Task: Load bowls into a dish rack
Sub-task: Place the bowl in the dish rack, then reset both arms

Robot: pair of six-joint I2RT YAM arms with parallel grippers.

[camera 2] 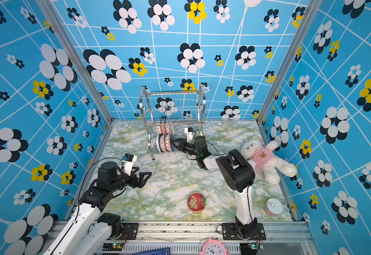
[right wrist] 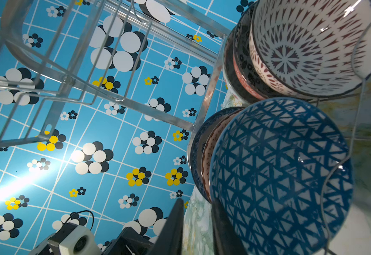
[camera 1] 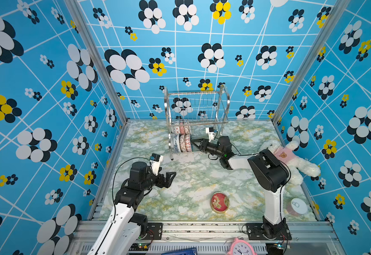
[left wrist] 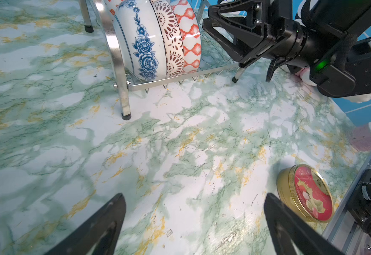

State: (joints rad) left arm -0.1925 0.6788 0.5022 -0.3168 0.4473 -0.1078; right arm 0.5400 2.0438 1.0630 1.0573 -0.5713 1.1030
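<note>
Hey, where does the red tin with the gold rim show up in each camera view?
Top view: red tin on the table near its front edge, right of centre.
Top view: same place.
Left wrist: on the table beside the open left hand, at.
Right wrist: not in it.
Shared landmark: the dish rack, in all four.

The right pincer (camera 1: 192,141) reaches into the lower tier of the dish rack (camera 1: 202,122), beside three upright bowls (camera 1: 182,143).

dish rack (left wrist: 114,51): polished steel, mirror-bright. bowls (left wrist: 144,44): glazed ceramic, glossy, with highlights. tabletop (left wrist: 180,132): smooth marble-print sheet, faint sheen. tin (left wrist: 308,195): gold-toned metal, glossy lid. plush bear (camera 1: 307,169): fluffy white pile, pink cloth top. left gripper (left wrist: 194,196): matt black plastic.
</note>
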